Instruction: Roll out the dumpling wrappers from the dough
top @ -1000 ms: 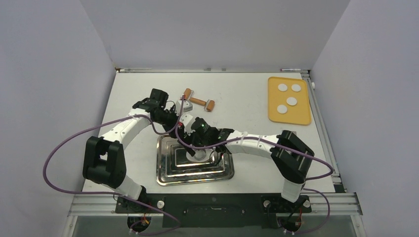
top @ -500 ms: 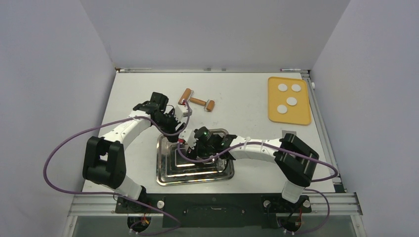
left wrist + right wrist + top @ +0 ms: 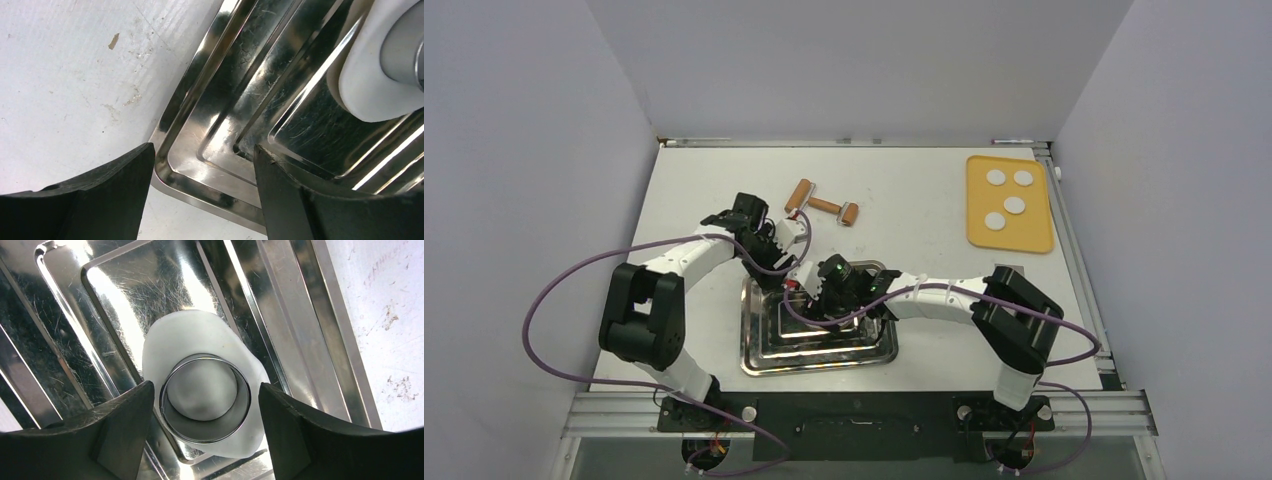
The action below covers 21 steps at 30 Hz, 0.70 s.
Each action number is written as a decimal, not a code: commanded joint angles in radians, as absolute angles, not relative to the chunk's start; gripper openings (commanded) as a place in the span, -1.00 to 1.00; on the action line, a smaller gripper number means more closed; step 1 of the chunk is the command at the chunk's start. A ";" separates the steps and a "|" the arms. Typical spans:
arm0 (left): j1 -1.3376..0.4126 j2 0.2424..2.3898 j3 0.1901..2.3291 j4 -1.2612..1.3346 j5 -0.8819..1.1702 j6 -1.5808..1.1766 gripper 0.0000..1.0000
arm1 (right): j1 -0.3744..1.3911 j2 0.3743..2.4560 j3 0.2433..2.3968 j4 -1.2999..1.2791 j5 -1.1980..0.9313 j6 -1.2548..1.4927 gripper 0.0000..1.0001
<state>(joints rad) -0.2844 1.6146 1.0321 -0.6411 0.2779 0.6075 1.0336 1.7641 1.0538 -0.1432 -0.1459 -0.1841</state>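
Resettled since a second ago, the right hand (image 3: 202, 390) gapes around a ring (image 3: 170, 385) on dough (image 3: 185, 330) in the steel tray (image 3: 60, 340), the left hand (image 3: 202, 150) stands open at its corner, and four dumpling wrappers (image 3: 1015, 205) lie on an orange tray (image 3: 1034, 235) across the scuffed white desk (image 3: 924, 190).

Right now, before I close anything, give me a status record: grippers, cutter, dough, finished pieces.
left gripper: open, over the tray corner, empty
right gripper: open, fingers either side of the ring cutter
ring cutter: upright on the dough sheet
dough sheet: flat in the tray
rolling pin: on the table beyond the tray
discs: four on the yellow board, far right
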 commanded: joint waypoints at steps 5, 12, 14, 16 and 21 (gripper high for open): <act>-0.278 1.642 1.082 -0.602 0.258 0.656 0.38 | 1.036 1.732 1.120 -0.171 -0.156 -0.169 0.47; -0.279 1.649 1.094 -0.608 0.291 0.653 0.38 | 1.012 1.706 1.073 -0.161 -0.104 -0.147 0.47; -0.280 1.658 1.094 -0.605 0.277 0.655 0.38 | 1.012 1.726 1.078 -0.166 -0.108 -0.146 0.48; -0.278 1.670 1.097 -0.603 0.260 0.657 0.38 | 1.012 1.742 1.083 -0.163 -0.111 -0.146 0.49; -0.278 1.681 1.099 -0.608 0.256 0.661 0.39 | 1.012 1.781 1.088 -0.168 -0.114 -0.141 0.29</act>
